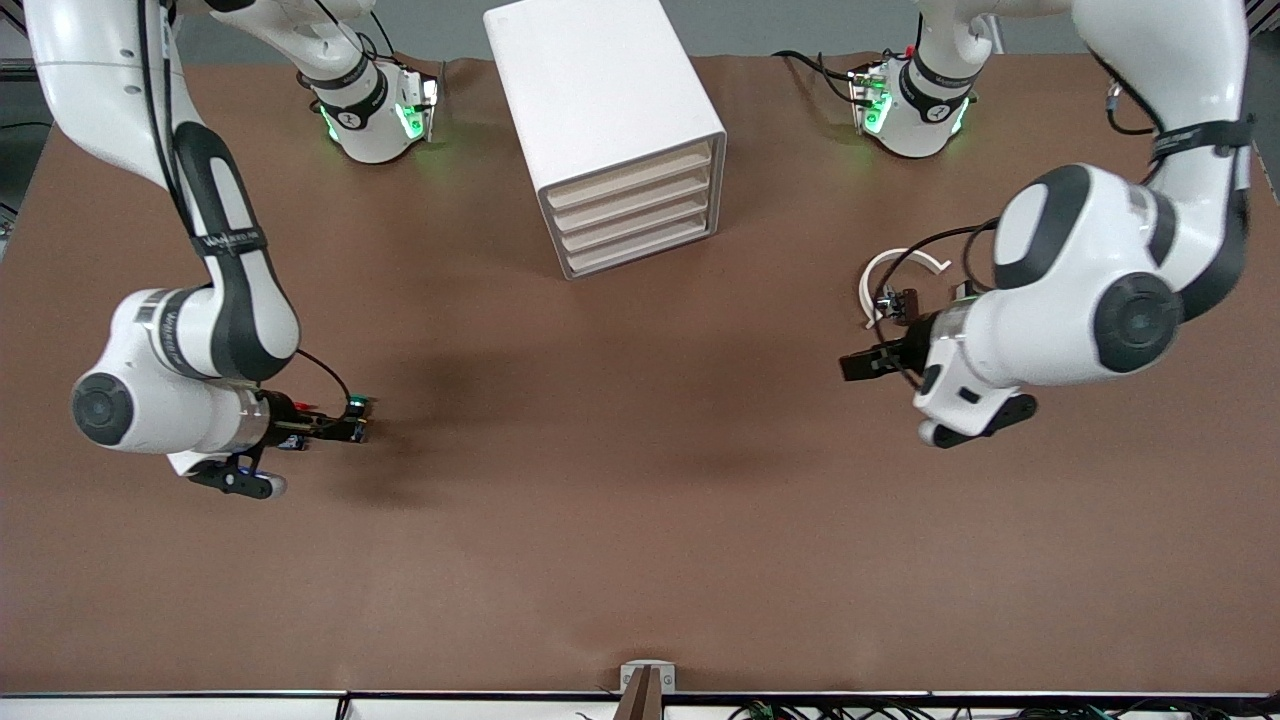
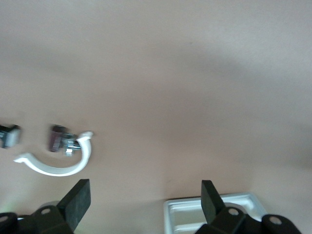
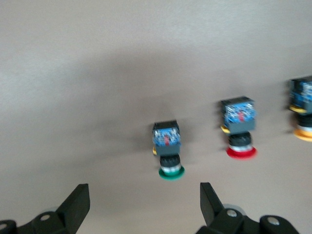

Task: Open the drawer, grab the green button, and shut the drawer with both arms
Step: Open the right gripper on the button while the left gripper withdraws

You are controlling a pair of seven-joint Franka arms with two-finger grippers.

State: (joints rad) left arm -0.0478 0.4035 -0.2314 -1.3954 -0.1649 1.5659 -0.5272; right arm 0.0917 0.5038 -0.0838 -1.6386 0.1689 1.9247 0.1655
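Observation:
The white cabinet (image 1: 600, 80) stands at the robots' side of the table, midway between the arms, and all its drawers look shut. The drawer (image 1: 640, 222) is third from the top. The green-capped button (image 3: 168, 150) lies on its side on the brown table in the right wrist view, just ahead of my open, empty right gripper (image 3: 144, 195). That gripper (image 1: 350, 430) hovers low at the right arm's end. My left gripper (image 1: 858, 364) is open and empty (image 2: 145, 195), high over the table at the left arm's end.
A red-capped button (image 3: 239, 129) and a yellow-capped one (image 3: 302, 112) lie beside the green one. A white clamp ring (image 1: 900, 275) (image 2: 58, 163) with a dark bolted piece (image 2: 58, 137) lies by the left gripper. A white rimmed corner (image 2: 214, 212) shows between the left fingers.

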